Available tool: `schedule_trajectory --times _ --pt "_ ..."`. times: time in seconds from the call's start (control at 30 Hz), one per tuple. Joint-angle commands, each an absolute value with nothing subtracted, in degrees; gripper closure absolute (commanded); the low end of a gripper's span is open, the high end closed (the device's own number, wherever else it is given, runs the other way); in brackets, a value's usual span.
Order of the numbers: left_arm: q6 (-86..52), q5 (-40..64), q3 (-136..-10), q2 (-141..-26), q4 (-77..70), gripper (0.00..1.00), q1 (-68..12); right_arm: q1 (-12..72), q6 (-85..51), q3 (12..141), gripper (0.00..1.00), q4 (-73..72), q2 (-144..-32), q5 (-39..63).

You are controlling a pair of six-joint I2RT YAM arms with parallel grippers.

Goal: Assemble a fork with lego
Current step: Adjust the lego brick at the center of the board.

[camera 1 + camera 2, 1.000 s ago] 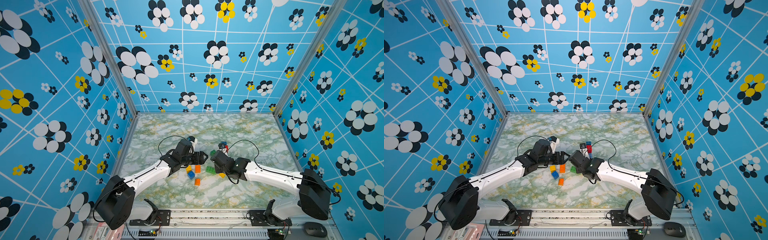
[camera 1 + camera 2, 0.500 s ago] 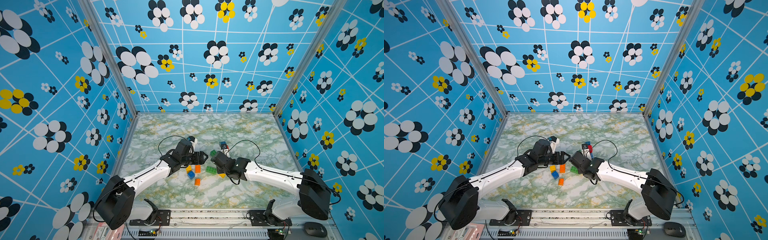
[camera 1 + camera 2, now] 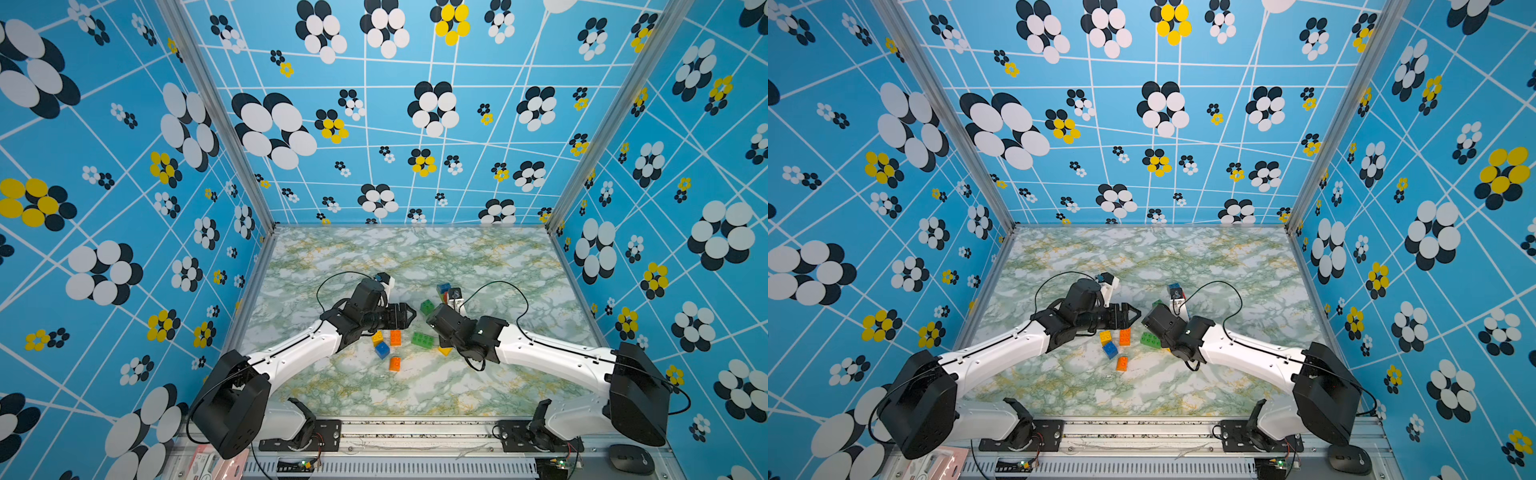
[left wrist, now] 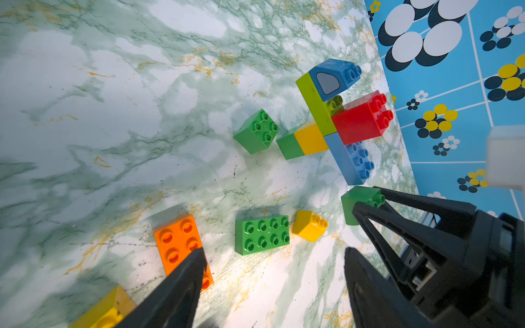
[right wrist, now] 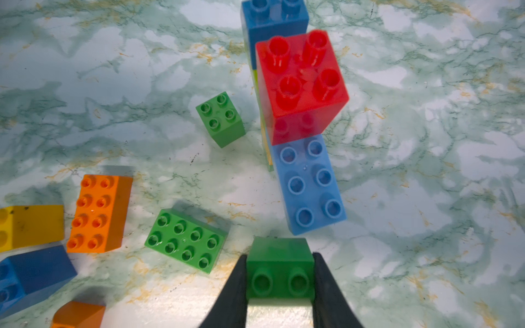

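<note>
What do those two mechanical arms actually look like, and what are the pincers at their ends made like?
The left arm and right arm have smooth white shells with black joints and boxy black shoulders. A thin black cable loops over each wrist. The left gripper and right gripper each have two black, tapering, pointed fingers with triangular cut-outs.

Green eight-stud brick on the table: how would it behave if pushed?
The green eight-stud brick lies flat, studs up, so it probably slides rather than tips. Blocky corners: rolling unlikely. Looks like stiff, light plastic.
</note>
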State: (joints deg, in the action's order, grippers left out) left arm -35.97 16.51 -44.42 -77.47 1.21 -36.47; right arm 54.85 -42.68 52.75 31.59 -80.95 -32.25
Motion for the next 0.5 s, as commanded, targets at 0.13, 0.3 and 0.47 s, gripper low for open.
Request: schedule_trajectory --times 0.13,0.3,0.47 --pt "-35.51 16.78 -45.75 -78.38 0.92 0.2 -36.8 54.06 -44.46 50.98 0.79 33.85 -79.48 -33.66" --pt "-35.33 16.97 -46.79 -79.28 0.88 0.2 -37.09 53.79 -45.24 50.21 0.79 34.42 -78.1 -33.84" --pt "-34.98 17.05 -47.96 -80.22 0.99 0.2 -37.44 53.78 -43.14 48.59 0.8 32.94 -74.79 -32.14"
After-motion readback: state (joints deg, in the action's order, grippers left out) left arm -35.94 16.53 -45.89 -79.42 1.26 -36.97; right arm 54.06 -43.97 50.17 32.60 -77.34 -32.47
